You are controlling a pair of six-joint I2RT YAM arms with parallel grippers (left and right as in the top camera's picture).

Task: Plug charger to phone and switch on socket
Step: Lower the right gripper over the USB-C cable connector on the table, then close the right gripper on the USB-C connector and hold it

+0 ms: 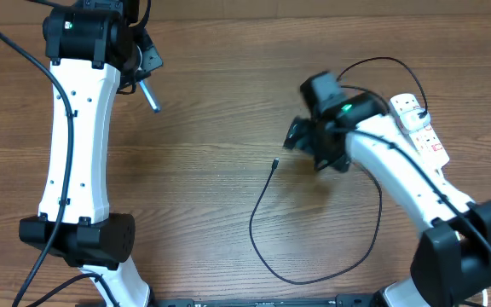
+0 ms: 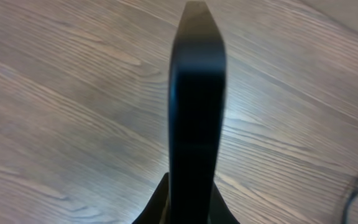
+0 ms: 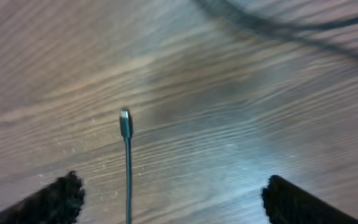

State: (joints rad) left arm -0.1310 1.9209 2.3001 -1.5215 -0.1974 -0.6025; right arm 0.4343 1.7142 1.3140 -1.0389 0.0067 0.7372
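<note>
The phone (image 1: 150, 96) is held edge-on in my left gripper (image 1: 143, 83) at the back left, lifted off the table. In the left wrist view the phone (image 2: 196, 93) is a dark slim slab rising from between the shut jaws. The charger (image 1: 262, 205) is a thin black cable looping across the table's middle. Its connector tip (image 1: 275, 163) lies just left of my right gripper (image 1: 295, 136). In the right wrist view that tip (image 3: 125, 122) lies between the wide-open fingers (image 3: 61, 196), nearer the left one and touching neither. The white socket (image 1: 420, 124) lies at the far right, partly under the right arm.
The left arm's white link (image 1: 79, 145) stretches down the left side of the table. The charger's loop sweeps toward the front edge (image 1: 314, 277) and back up beside the right arm. Another stretch of dark cable (image 3: 278, 25) crosses the top of the right wrist view.
</note>
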